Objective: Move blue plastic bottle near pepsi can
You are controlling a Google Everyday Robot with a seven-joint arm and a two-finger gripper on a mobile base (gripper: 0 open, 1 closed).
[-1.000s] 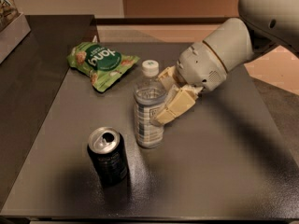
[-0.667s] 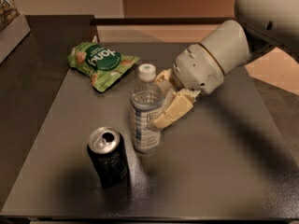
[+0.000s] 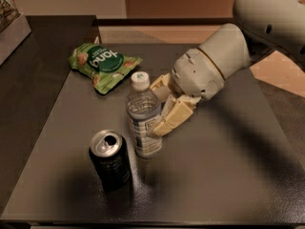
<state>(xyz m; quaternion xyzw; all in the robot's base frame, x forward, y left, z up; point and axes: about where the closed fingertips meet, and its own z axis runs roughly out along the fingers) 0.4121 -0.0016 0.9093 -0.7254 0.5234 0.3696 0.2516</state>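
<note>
Blue plastic bottle [image 3: 143, 116] upright, jaws opening beside its middle, just beside opened pepsi can [image 3: 109, 159]

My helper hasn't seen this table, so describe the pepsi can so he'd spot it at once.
On the dark table, toward its front left, the pepsi can stands just left of the blue plastic bottle beside the gripper. It is short, nearly black, with an opened silver top; the bottle is taller and clear, the snack bag green.

I'm seeing the blue plastic bottle [image 3: 143, 118] standing upright, white cap on, just beside the dark pepsi can [image 3: 110, 160], which is standing upright, silver top opened. The gripper [image 3: 162, 106] is opening at the bottle's right side.
</note>
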